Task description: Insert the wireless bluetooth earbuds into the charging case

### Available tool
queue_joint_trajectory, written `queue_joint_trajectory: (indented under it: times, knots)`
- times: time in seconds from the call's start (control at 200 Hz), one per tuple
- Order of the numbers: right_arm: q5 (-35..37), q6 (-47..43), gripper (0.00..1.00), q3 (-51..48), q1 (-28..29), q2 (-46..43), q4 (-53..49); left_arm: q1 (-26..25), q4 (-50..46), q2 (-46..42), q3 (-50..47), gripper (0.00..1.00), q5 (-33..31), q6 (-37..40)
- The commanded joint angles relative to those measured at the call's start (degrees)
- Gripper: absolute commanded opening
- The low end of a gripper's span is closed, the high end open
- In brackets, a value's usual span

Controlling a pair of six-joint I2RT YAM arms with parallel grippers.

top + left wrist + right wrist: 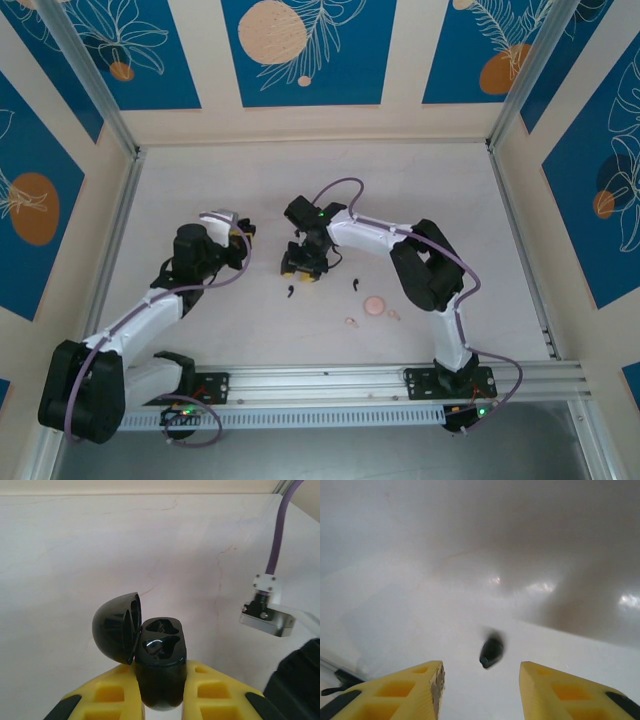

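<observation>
Plainly, the black earbud [491,652] lying on the tabletop [420,605] just ahead of the right hand [480,685], whose fingers stand released and empty, looks tiny, light, hard and slick, best pinched gently across its rounded body, while the left hand [162,692] is clenched on the open charging case [161,655].

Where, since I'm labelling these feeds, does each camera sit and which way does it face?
Top external: above, behind the bases, looking down on the table; left arm and right arm whole.
Left wrist: on the left arm, looking along jaws shut on the open black charging case.
Right wrist: on the right arm, looking down between open jaws at a black earbud.
Shared: top and left wrist both show the right arm's purple cable.
</observation>
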Motion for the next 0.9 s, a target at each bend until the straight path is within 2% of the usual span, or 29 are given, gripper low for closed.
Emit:
queue_joint_trajectory:
  times: [0.0, 0.435, 0.895]
  knots:
    - [2.16, -0.88, 0.43, 2.45, 1.82, -1.62, -8.44, 0.94, -1.25, -1.39, -0.08, 0.11, -1.24, 0.59]
    - [1.0, -0.09, 0.37, 8.52, 3.74, 5.43, -8.92, 1.2, -0.61, -2.05, -0.65, 0.1, -0.46, 0.41]
    - [2.17, -0.91, 0.34, 9.25, 3.86, 9.06, -8.94, 1.42, -0.46, -2.03, -0.66, 0.1, 0.02, 0.44]
